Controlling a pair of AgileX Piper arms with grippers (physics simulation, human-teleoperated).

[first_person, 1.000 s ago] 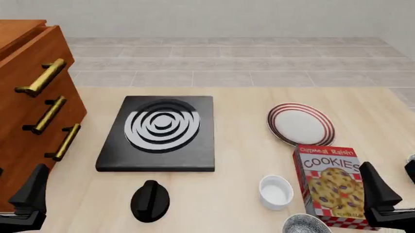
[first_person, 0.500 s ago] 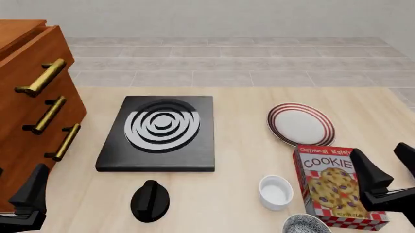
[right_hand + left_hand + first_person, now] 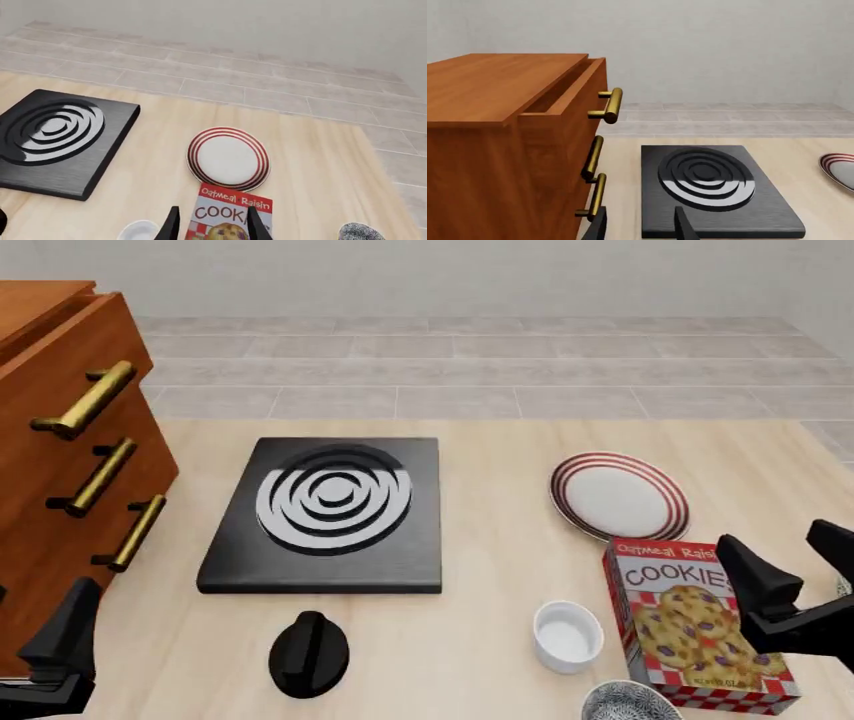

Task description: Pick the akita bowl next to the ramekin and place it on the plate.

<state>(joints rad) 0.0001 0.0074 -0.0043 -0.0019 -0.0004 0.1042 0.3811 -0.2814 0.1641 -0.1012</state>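
Since the earlier frames the right pincer [image 3: 790, 575] has risen and swung inward above the cookie box [image 3: 694, 625], its fingers spread apart and empty; the left pincer [image 3: 40, 655] has not shifted, and whether it is open I cannot tell from the front, though its wrist view shows two finger tips apart with nothing between.

Nearest the arms, the akita bowl [image 3: 630, 703] sits at the worktop's [image 3: 494, 640] front edge, half cut off by the frame, just beside the ramekin [image 3: 569, 635] and the box's near corner; a black knob [image 3: 308, 652] lies to the left; beyond stand the stove plate [image 3: 331, 512] and the plate [image 3: 619, 496]; the drawer cabinet [image 3: 67, 470] flanks the left.

Judging from this, the right pincer should draw back toward the bowl, descend over its rim on the side away from the box, and avoid nudging the ramekin.
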